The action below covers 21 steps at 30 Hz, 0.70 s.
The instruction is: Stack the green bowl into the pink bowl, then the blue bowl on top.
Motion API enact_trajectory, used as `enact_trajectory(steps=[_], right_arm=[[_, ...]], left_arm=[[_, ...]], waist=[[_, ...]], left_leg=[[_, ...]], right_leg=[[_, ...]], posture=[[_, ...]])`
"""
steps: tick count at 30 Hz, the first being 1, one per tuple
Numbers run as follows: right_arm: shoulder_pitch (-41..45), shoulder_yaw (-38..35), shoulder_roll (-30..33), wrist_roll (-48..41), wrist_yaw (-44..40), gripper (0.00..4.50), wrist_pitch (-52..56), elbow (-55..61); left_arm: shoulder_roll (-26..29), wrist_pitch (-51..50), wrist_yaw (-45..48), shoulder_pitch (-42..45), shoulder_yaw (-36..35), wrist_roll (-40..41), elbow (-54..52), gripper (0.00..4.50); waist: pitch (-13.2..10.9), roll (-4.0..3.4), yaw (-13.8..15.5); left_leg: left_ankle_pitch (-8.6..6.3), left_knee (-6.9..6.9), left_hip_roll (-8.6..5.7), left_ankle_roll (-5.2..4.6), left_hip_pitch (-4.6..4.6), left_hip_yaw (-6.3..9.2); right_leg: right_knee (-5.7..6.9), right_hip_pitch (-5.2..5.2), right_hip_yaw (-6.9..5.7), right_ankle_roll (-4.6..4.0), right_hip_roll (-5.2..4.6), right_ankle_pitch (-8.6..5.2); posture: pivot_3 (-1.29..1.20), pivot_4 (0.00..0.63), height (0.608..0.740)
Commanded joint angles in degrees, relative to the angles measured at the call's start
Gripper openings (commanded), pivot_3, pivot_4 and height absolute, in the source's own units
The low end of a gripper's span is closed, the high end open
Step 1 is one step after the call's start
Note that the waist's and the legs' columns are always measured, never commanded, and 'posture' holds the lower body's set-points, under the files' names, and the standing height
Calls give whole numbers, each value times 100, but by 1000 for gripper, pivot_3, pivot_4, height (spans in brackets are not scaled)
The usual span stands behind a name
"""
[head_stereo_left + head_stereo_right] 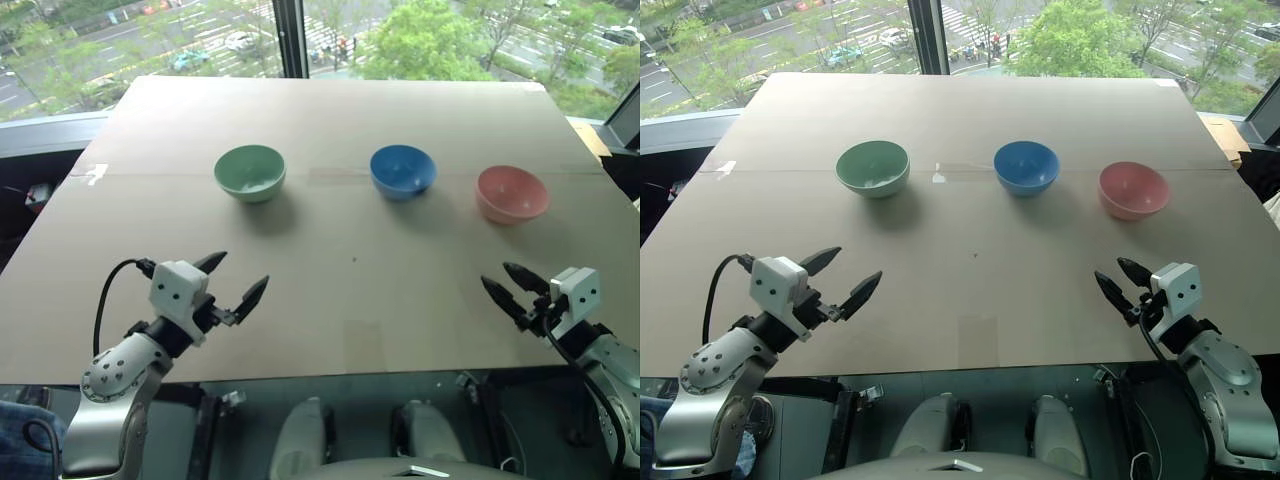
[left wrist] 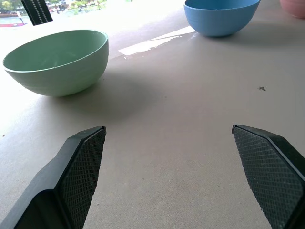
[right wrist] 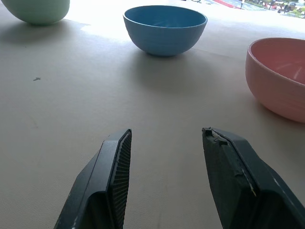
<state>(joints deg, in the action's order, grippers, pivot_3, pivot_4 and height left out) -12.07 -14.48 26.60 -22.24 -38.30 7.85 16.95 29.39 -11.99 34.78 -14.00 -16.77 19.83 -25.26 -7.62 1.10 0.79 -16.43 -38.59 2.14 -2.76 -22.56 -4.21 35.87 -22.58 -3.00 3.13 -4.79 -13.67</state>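
Three bowls stand apart in a row across the brown table (image 1: 330,300): the green bowl (image 1: 250,172) at the left, the blue bowl (image 1: 402,171) in the middle, the pink bowl (image 1: 512,193) at the right. All three are upright and empty. My left gripper (image 1: 238,276) hovers near the table's front left, well short of the green bowl, wide open with nothing between its fingers. My right gripper (image 1: 504,281) hovers at the front right, below the pink bowl, open and empty, its gap narrower.
The table's far edge meets a window with a dark frame (image 1: 290,38). A strip of clear tape (image 1: 962,171) lies flat between the green and blue bowls. Bare tabletop lies between the grippers and the bowls.
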Motion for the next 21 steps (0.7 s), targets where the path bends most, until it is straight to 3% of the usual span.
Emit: enact_trajectory(steps=[1, 21], right_arm=[[65, -157, 90, -72, -43, 2469, -160, 67], [238, -97, 169, -3, -81, 2469, -202, -54]], left_arm=[[-42, 162, 70, -8, -126, 219, -226, 4500], [-63, 259, 232, -44, -97, 418, -132, 4500]], waist=[[0, 0, 0], [0, 0, 1]], left_leg=[[0, 0, 0, 0, 0, 0], [0, 0, 0, 0, 4, -3]], right_leg=[[0, 0, 0, 0, 0, 0], [1, 1, 4, 0, 2, 0]], posture=[[0, 150, 738], [0, 150, 738]])
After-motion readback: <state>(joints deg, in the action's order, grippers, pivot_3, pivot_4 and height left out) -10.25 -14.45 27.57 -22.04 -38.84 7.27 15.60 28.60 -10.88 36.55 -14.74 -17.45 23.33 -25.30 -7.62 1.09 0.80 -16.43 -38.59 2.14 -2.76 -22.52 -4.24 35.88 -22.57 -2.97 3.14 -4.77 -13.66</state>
